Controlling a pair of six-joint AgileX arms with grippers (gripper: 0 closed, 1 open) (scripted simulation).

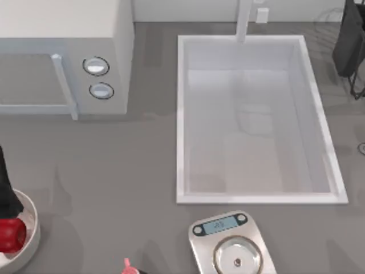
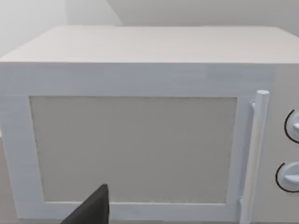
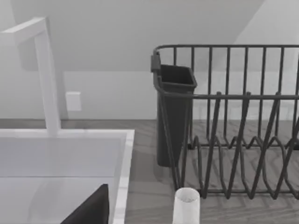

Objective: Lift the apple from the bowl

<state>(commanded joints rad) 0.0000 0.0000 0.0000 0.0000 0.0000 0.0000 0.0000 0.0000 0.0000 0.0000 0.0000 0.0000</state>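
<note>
Grey worktop under a pale wall, fitted out as a kitchen. At its left edge, close to the near-left corner, apple (image 1: 10, 235) sitting inside the bowl (image 1: 32, 228), pressed toward the bowl's left side and not yet raised clear of the rim. Left gripper (image 1: 7, 214) at the end of a dark arm, still up in the air and pointing level at the microwave, not yet at the apple. Neither clamped on the apple nor spread around it: no apple at the fingers. In the left wrist view, only a dark sliver of that gripper against the microwave (image 2: 140, 140) door. Well to the right of the bowl along the near edge, a tiny pink object (image 1: 126, 265), apart from the rim and unlikely to interfere. Farther along the near edge, scale (image 1: 232, 246), well apart. Beyond it, sink (image 1: 181, 114) sunk into the middle of the worktop. Right gripper (image 3: 91, 207) parked by the sink's rim, facing the rack (image 3: 233, 116) and a white cup (image 3: 187, 205); its grip impossible to tell.
</note>
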